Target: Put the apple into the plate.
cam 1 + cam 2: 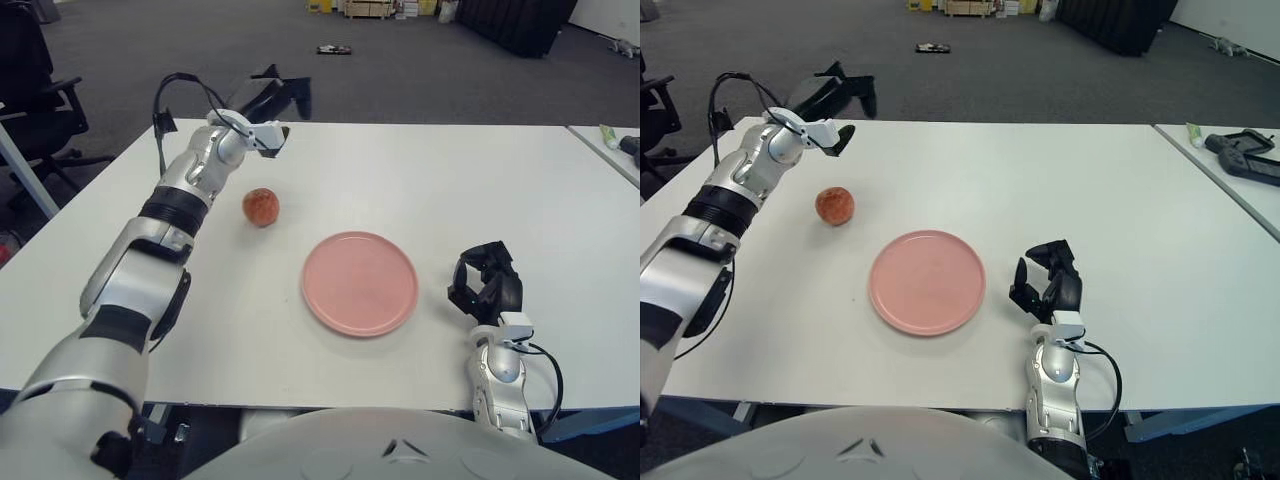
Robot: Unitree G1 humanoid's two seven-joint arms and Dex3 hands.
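A white table point(420, 180) is set in an open room with grey carpet, and a black office chair point(35, 80) is seen at the far left. The apple point(261, 207) lies bare on the tabletop, apart from the pink plate point(360, 282), which is placed nearer the robot and to the apple's right. The left hand point(275, 100) is raised above the table's far edge, beyond the apple and clear of it, its fingers partly curled and nothing held. The right hand point(487, 285) is seen just right of the plate near the table's front edge, its fingers loosely curled around nothing.
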